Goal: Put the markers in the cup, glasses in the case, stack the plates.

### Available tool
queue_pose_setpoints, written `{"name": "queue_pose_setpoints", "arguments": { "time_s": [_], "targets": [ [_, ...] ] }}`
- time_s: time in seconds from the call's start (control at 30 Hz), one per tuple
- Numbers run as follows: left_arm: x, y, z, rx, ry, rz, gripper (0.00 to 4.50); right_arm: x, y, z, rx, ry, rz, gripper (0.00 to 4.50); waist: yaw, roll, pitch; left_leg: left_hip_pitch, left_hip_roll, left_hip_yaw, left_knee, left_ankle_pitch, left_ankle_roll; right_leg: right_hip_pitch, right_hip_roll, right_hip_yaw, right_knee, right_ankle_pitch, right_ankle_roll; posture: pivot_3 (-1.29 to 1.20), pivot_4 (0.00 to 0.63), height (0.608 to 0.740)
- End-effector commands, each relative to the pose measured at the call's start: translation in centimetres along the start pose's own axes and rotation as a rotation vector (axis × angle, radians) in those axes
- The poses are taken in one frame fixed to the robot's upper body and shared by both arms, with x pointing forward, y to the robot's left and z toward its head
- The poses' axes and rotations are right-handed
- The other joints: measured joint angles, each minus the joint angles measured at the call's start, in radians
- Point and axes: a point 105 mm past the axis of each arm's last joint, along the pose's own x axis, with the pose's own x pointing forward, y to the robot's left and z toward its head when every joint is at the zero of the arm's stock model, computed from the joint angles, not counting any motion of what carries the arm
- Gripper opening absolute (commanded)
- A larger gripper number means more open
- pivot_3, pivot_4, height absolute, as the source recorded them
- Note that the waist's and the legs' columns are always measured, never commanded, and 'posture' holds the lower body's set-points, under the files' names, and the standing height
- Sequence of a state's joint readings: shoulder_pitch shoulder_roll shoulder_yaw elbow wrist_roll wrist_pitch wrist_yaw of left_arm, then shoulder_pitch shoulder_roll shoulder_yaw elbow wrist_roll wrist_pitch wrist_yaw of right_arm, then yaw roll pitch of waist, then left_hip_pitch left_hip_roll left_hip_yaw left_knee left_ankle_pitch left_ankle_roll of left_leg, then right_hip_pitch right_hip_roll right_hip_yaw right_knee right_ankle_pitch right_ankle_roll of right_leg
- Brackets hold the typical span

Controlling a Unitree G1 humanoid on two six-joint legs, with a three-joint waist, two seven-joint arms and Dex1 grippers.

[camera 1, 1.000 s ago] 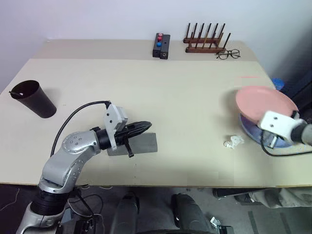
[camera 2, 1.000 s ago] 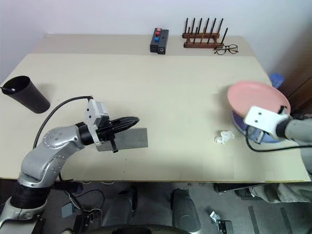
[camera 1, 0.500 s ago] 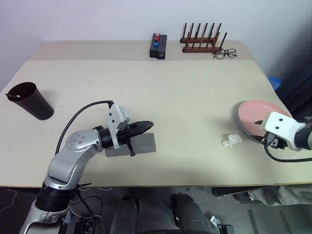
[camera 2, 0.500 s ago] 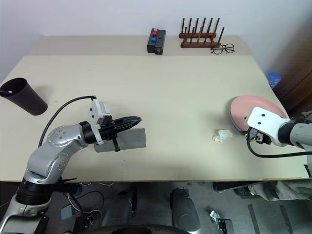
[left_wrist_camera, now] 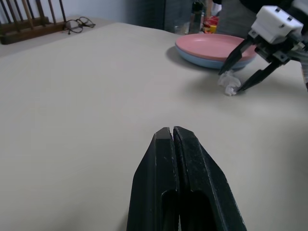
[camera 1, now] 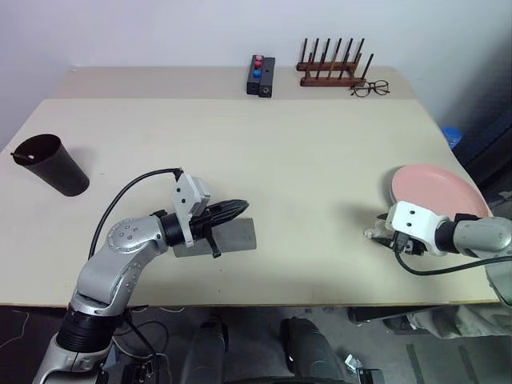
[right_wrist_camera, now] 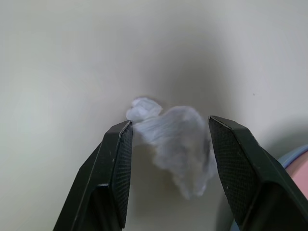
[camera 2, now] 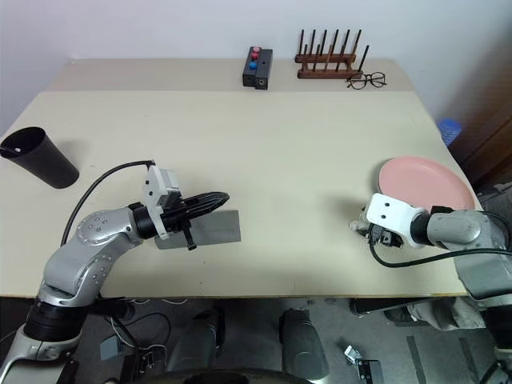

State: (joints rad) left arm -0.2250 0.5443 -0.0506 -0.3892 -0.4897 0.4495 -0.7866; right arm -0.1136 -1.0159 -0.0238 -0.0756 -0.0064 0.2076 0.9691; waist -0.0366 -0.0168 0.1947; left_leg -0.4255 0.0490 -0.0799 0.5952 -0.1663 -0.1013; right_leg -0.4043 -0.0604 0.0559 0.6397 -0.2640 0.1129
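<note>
The broad beige table looks smooth and matt. The salmon pink plate has a faint sheen, like plastic. The crumpled white wad seems thin paper or film. The dark wooden rack looks varnished; the grey oblong case looks matt, cloth-like.

The light blue plate lies almost wholly hidden under the pink plate, only a thin rim showing. The left gripper covers part of the grey case. What lies inside the dark cup is too small to tell
</note>
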Motion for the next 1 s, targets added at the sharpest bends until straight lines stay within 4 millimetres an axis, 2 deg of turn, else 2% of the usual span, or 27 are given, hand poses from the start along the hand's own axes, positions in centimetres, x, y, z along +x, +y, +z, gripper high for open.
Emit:
{"name": "queue_pose_setpoints", "arguments": {
  "time_s": [0.03,0.1,0.17,0.2,0.33,0.4,0.47,0.57,0.67,0.77,0.87,0.9,0.97,1.0],
  "targets": [
    [-0.4,-0.2,1.2,0.031,-0.04,0.008,0.0,0.0,-0.6,-0.2,-0.004,0.003,-0.017,1.99,-0.001,0.0,0.0,0.0,0.0,0.0,0.0,0.0,0.0,0.0,0.0,0.0,0.0,0.0,0.0,0.0,0.15,0.74],
    [-0.5,-0.2,1.2,0.027,-0.04,0.014,0.0,-0.1,-0.8,-0.2,-0.003,-0.003,-0.018,1.24,0.0,0.0,0.0,0.0,0.0,0.0,0.0,0.0,0.0,0.0,0.0,0.0,0.0,0.0,0.0,0.0,0.15,0.74],
    [-0.5,-0.2,1.2,0.026,-0.042,0.017,0.0,-0.2,-1.2,-0.2,-0.004,-0.008,-0.025,0.16,0.001,0.0,0.0,0.0,0.0,0.0,0.0,0.0,0.0,0.0,0.0,0.0,0.0,0.0,0.0,0.0,0.15,0.74],
    [-0.5,-0.2,1.2,0.026,-0.043,0.019,0.0,-0.3,-1.3,-0.1,-0.007,-0.01,-0.029,0.07,0.0,0.0,0.0,0.0,0.0,0.0,0.0,0.0,0.0,0.0,0.0,0.0,0.0,0.0,0.0,0.0,0.15,0.74],
    [-0.5,0.2,1.3,0.033,-0.047,0.037,0.0,-1.4,-2.7,2.0,0.005,-0.077,-0.07,0.07,-0.001,0.0,0.0,0.0,0.0,0.0,0.0,0.0,0.0,0.0,0.0,0.0,0.0,0.0,0.0,0.0,0.15,0.74],
    [-0.7,0.7,1.3,0.035,-0.047,0.06,0.0,-2.4,-4.1,3.2,0.008,-0.107,-0.113,0.07,-0.003,0.0,0.0,0.0,0.0,0.0,0.0,0.0,0.0,0.0,0.0,0.0,0.0,0.0,0.0,0.0,0.15,0.74],
    [-1.1,1.1,1.3,0.034,-0.045,0.082,0.0,-3.5,-5.5,3.5,0.001,-0.1,-0.162,0.07,-0.003,0.0,0.0,0.0,0.0,0.0,0.0,0.0,0.0,0.0,0.0,0.0,0.001,0.0,0.0,0.0,0.15,0.74],
    [-1.7,1.7,1.0,0.037,-0.031,0.11,0.0,-4.9,-7.4,2.7,-0.007,-0.044,-0.227,0.07,-0.001,0.0,0.0,0.0,0.0,0.0,0.0,0.0,0.0,0.0,0.0,0.0,0.001,0.0,0.0,0.0,0.15,0.74],
    [-2.5,2.1,0.6,0.038,-0.016,0.14,0.0,-5.6,-9.0,0.5,-0.009,0.048,-0.286,0.07,0.001,0.0,0.0,0.0,0.0,0.0,0.0,0.0,0.0,0.0,0.0,0.0,0.0,0.0,0.0,0.0,0.15,0.74],
    [-2.9,2.4,0.5,0.038,-0.012,0.167,0.0,-5.0,-9.3,-0.9,0.029,0.077,-0.285,0.07,-0.002,0.0,0.0,0.0,0.0,0.0,0.0,0.0,0.0,0.0,-0.001,0.0,0.0,0.0,0.0,0.0,0.15,0.74],
    [-3.0,2.6,0.5,0.039,-0.017,0.188,0.0,-4.5,-9.7,-1.0,0.048,0.07,-0.279,0.07,-0.007,0.0,0.0,0.0,0.0,0.0,0.0,0.0,0.0,-0.001,-0.001,0.0,0.001,0.0,0.0,0.0,0.15,0.74],
    [-3.1,2.6,0.6,0.039,-0.02,0.198,0.0,-4.4,-10.0,-0.8,0.049,0.064,-0.287,0.6,-0.009,0.001,0.0,0.0,0.0,0.0,0.0,0.0,0.0,-0.001,0.0,0.0,0.001,0.0,0.0,0.0,0.15,0.74],
    [-3.3,2.6,0.6,0.039,-0.023,0.218,0.0,-4.3,-10.6,-0.3,0.036,0.056,-0.312,1.25,-0.011,0.001,0.0,0.0,0.0,0.001,-0.001,0.0,0.0,-0.001,0.0,0.0,0.002,0.0,0.0,0.0,0.15,0.74],
    [-3.4,2.6,0.6,0.038,-0.023,0.227,0.0,-4.2,-10.9,-0.1,0.028,0.049,-0.321,1.81,-0.01,0.001,0.0,0.0,0.0,0.001,-0.001,0.0,0.0,-0.002,0.0,0.0,0.002,0.0,0.0,0.0,0.15,0.74]
  ]
}}
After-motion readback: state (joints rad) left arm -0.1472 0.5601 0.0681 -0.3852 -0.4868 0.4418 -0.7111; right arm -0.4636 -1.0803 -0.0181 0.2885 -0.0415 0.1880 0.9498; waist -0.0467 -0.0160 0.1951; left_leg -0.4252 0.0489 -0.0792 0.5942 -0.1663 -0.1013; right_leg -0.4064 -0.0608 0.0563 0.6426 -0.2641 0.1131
